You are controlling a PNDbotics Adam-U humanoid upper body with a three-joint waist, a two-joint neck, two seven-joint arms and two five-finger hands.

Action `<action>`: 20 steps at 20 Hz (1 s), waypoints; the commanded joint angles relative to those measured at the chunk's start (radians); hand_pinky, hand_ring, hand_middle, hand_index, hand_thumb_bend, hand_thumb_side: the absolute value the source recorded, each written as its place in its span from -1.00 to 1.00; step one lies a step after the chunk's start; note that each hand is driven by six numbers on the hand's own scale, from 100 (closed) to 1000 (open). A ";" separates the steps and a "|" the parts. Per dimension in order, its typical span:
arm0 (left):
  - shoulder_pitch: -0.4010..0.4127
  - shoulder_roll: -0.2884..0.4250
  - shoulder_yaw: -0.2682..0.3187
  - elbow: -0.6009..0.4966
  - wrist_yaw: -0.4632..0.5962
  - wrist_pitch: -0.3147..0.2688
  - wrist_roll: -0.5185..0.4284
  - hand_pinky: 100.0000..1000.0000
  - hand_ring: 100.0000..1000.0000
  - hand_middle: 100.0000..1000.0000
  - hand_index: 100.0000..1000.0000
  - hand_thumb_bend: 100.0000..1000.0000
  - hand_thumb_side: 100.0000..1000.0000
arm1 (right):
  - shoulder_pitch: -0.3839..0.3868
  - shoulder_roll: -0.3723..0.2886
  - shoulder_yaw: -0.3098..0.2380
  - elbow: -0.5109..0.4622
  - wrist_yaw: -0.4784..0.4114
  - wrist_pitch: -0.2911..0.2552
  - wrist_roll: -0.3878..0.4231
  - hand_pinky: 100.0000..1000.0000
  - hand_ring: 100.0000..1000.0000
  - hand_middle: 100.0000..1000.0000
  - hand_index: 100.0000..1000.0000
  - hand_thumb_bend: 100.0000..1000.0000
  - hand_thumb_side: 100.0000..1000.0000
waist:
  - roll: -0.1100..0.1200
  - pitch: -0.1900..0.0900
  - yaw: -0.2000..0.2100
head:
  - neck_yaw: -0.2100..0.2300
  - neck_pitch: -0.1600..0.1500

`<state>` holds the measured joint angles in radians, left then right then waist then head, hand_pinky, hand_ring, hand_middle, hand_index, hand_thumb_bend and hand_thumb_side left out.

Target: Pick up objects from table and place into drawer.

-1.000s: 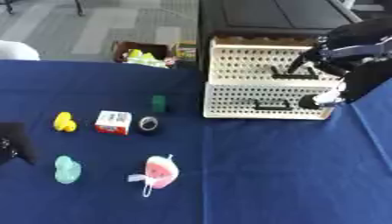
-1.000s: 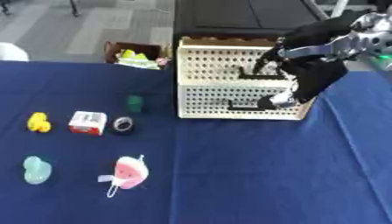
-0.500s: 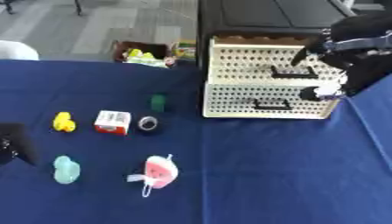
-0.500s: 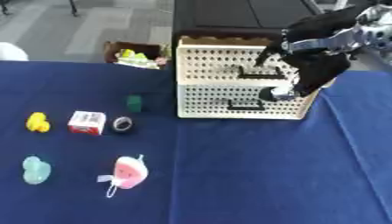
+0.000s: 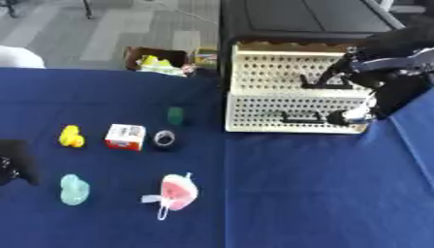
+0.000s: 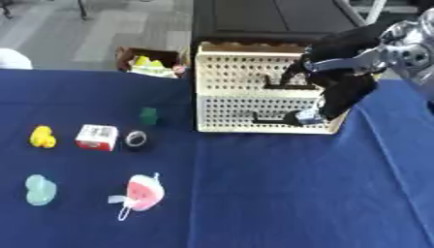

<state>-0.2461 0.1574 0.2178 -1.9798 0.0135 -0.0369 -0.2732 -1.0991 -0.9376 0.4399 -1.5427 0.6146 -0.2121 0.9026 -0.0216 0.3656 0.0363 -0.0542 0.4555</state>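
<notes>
A cream perforated drawer unit [image 5: 292, 97] stands at the back of the blue table, with black handles on its upper and lower drawers. My right hand [image 6: 339, 58] comes in from the upper right and lies against the unit's front right, reaching to the upper drawer handle [image 5: 315, 85]. On the left lie a yellow duck [image 5: 71, 136], a white and red box [image 5: 125, 137], a black tape roll [image 5: 164, 139], a small green cup [image 5: 176, 116], a teal toy [image 5: 74, 189] and a pink toy [image 5: 178, 190]. My left hand [image 5: 12, 162] rests open at the left edge.
The blue tablecloth [image 5: 305, 193] is bare across its front right. Beyond the table's far edge an open cardboard box [image 5: 161, 60] with yellow-green contents sits on the floor. A dark cabinet [image 5: 297, 19] stands behind the drawer unit.
My right hand has shifted slightly along the front of the drawer unit, staying at the upper handle. The things on the table have not moved.
</notes>
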 commanded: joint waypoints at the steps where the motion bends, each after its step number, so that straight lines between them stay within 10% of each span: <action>1: -0.005 0.007 -0.001 -0.020 0.000 0.000 -0.003 -0.22 -0.15 -0.13 0.34 -1.00 1.00 | -0.011 -0.018 0.013 0.011 0.038 -0.022 0.004 -0.82 -0.73 -0.64 0.81 -0.37 0.70 | 0.001 -0.015 0.003 | -0.002 -0.011; 20: -0.002 0.003 0.000 -0.020 -0.001 0.008 -0.013 -0.21 -0.14 -0.13 0.33 -1.00 1.00 | -0.027 -0.004 -0.041 -0.018 0.070 0.006 0.004 -0.78 -0.74 -0.66 0.78 -0.44 0.73 | 0.004 -0.012 0.001 | -0.001 -0.013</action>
<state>-0.2459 0.1564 0.2178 -1.9798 0.0136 -0.0279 -0.2824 -1.1126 -0.9211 0.4226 -1.5413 0.6941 -0.2109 0.9019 -0.0202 0.3711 0.0386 -0.0547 0.4548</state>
